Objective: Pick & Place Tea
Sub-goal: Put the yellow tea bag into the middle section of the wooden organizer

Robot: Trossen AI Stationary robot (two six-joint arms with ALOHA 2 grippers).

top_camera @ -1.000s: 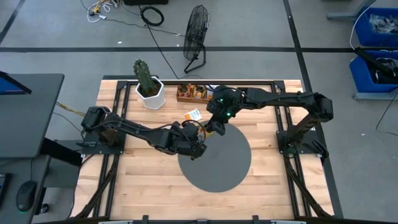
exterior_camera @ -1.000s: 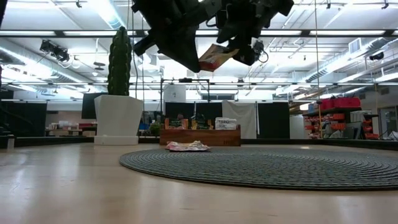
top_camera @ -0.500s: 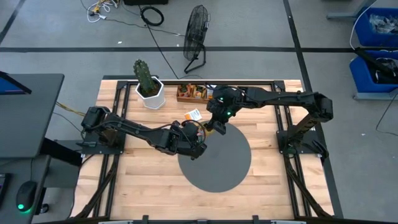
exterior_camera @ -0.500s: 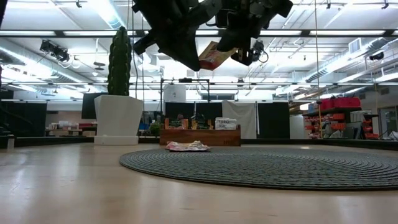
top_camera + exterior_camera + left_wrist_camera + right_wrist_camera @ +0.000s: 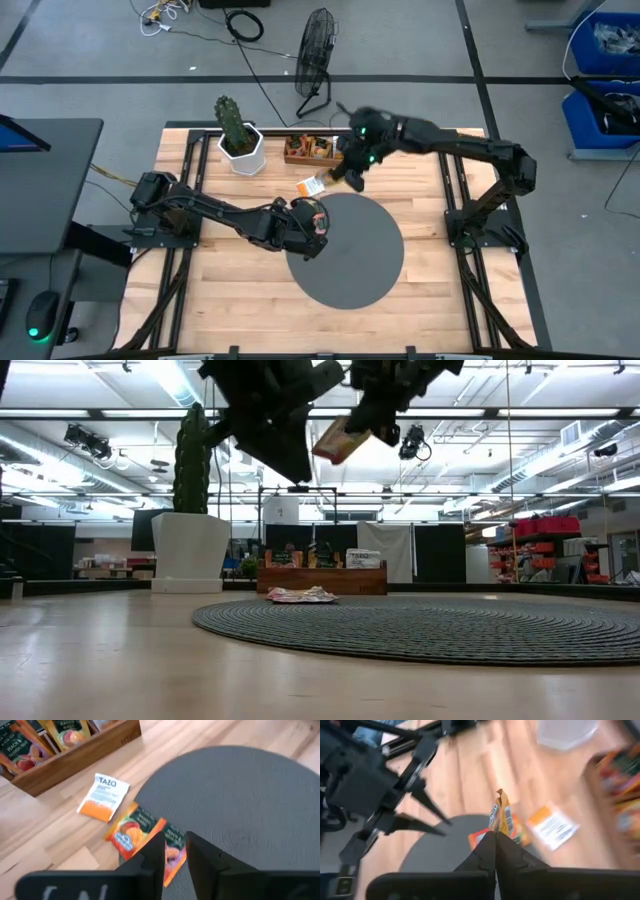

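My right gripper (image 5: 496,836) is shut on an orange tea sachet (image 5: 501,812), high above the table's far middle (image 5: 347,178). In the low view the held sachet (image 5: 340,440) hangs tilted in the air. My left gripper (image 5: 175,852) hovers over the far left rim of the grey disc (image 5: 350,255), open by a narrow gap with nothing between its fingers. Below it, a white-and-orange sachet (image 5: 102,797) and an orange sachet (image 5: 134,830) lie flat on the wood. Another sachet (image 5: 172,857) lies on the disc's rim. My right gripper pinches the sachet's upper edge (image 5: 497,827) between its two fingertips. The fingers slant down from the table's right side. The sachet sticks out beyond the fingertips, seen edge-on in the wrist view, tilted and lifted clear of the table.
A brown wooden tray (image 5: 308,150) with more sachets stands at the far edge, and a cactus in a white pot (image 5: 240,140) stands to its left. The disc's bare middle (image 5: 240,805) lies beyond the left fingers. A fan (image 5: 316,60) stands on the floor behind the table.
The orange sachet, held between both grippers a second ago, has left my left gripper. My right gripper has carried it up and toward the table's far edge, and the sachet has tipped more steeply. The left arm has kept its place.
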